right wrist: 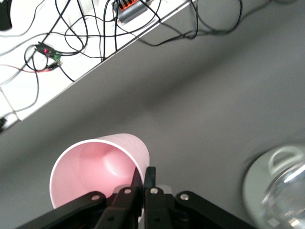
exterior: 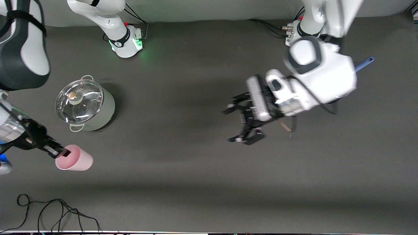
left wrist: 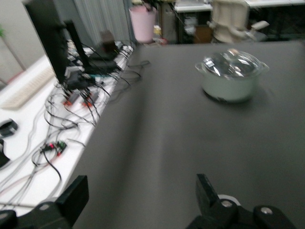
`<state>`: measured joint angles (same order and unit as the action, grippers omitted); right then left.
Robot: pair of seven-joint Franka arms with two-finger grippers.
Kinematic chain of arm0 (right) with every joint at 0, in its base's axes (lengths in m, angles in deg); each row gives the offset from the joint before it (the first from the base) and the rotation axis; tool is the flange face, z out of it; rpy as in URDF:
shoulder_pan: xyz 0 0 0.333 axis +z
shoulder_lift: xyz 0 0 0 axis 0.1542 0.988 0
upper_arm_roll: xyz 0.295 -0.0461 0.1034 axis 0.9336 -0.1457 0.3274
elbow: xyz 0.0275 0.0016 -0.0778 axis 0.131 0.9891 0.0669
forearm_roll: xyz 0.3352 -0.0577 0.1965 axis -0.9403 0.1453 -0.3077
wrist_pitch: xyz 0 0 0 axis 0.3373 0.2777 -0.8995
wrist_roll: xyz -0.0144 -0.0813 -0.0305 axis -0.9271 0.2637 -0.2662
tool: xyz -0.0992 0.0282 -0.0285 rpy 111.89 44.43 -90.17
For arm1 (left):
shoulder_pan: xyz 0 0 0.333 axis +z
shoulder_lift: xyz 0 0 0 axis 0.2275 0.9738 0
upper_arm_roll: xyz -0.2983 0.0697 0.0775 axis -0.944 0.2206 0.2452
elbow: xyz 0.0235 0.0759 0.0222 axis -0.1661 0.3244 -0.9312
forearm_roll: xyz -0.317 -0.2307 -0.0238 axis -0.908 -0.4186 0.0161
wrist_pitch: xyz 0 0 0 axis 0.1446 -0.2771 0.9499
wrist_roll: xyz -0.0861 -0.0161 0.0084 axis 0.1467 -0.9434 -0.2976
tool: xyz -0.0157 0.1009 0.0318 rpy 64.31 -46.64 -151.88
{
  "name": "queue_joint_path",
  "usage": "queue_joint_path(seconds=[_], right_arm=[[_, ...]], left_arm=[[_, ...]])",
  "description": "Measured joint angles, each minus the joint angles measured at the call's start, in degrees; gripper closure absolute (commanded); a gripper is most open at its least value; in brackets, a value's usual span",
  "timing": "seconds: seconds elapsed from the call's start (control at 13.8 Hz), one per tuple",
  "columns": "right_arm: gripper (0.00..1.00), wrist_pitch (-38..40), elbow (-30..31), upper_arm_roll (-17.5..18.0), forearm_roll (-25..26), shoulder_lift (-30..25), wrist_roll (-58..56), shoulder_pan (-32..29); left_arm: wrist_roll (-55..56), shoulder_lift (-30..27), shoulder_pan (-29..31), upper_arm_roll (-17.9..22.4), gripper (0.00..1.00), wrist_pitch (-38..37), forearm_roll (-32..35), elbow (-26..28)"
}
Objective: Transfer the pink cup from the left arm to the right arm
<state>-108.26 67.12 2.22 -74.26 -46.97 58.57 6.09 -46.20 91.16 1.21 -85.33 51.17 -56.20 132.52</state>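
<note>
The pink cup (exterior: 77, 160) is a small pale-pink tumbler over the table at the right arm's end, close to the pot. My right gripper (exterior: 63, 152) is shut on its rim, one finger inside the mouth and one outside. The right wrist view shows the cup's pink inside (right wrist: 95, 167) with the right gripper (right wrist: 144, 174) pinching the wall. My left gripper (exterior: 232, 124) hangs open over the middle of the table toward the left arm's end, holding nothing. In the left wrist view the left gripper (left wrist: 142, 191) is spread over bare mat, and the cup (left wrist: 143, 24) is small and distant.
A pale-green pot with a glass lid (exterior: 85, 104) stands on the dark mat close to the cup; it also shows as the pot (left wrist: 232, 76). A blue handle (exterior: 364, 64) sticks out under the left arm. A black cable (exterior: 49, 212) lies along the table's front edge.
</note>
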Motion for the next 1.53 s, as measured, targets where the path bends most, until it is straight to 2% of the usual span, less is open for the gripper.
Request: queue_joint_path(seconds=[0.36,0.58,0.8,1.09,1.31,1.53], right_arm=[[1.0,0.2,2.07,-0.78,0.12,0.51,-29.44,-9.91],[1.0,0.15,3.2,-1.55,0.12,0.61,-41.05,-13.27],[1.0,-2.13,5.81,-1.66,1.57,2.15,-44.09,-13.1],[1.0,-10.45,11.24,-1.59,2.95,7.07,-45.42,-12.03],[1.0,-14.75,12.91,-1.67,3.01,11.13,-46.99,-12.09],[1.0,-18.49,13.26,-1.67,3.04,15.54,-48.17,-12.09]], left_arm=[[2.55,-4.06,11.14,0.1,0.0,-22.96,16.41,0.42],[5.81,-7.09,14.82,0.13,0.0,-30.4,27.44,0.41],[10.73,-10.24,18.81,0.16,0.0,-34.28,36.85,0.34],[23.98,-12.54,22.22,0.29,0.0,-36.71,45.07,0.24],[41.4,-12.69,22.46,0.09,0.0,-37.36,50.91,-1.09],[60.54,-12.72,22.48,0.04,0.0,-39.22,52.35,-2.04]])
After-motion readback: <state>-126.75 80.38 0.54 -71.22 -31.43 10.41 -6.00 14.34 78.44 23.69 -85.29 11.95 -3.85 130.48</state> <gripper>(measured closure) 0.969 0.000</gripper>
